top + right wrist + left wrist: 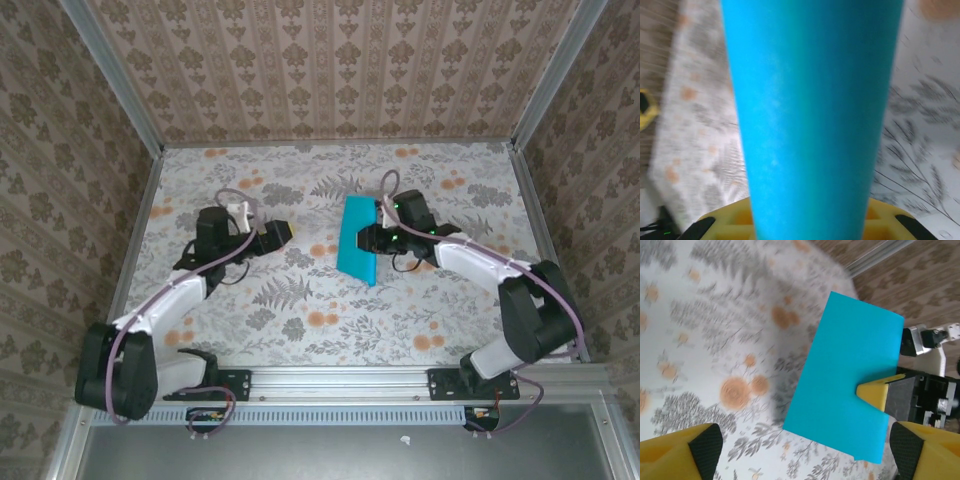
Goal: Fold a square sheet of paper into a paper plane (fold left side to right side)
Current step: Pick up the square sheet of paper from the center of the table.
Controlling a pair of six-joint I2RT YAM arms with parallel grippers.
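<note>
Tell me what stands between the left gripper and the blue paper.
Nothing visible does. Bare floral table lies between the open left gripper and the sheet of paper, which the right gripper holds from the other side.

Top view | I am watching the square sheet of paper (pixel 356 240) showing as a narrow folded strip at mid-table | right gripper (pixel 374 238) touching its right edge | left gripper (pixel 283 232) hovering apart on its left, over the floral table (pixel 300 330).

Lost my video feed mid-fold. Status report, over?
Left gripper open, standing off. Right gripper clamped on right edge of folded bright cyan-blue paper sheet. No obstruction seen.
</note>
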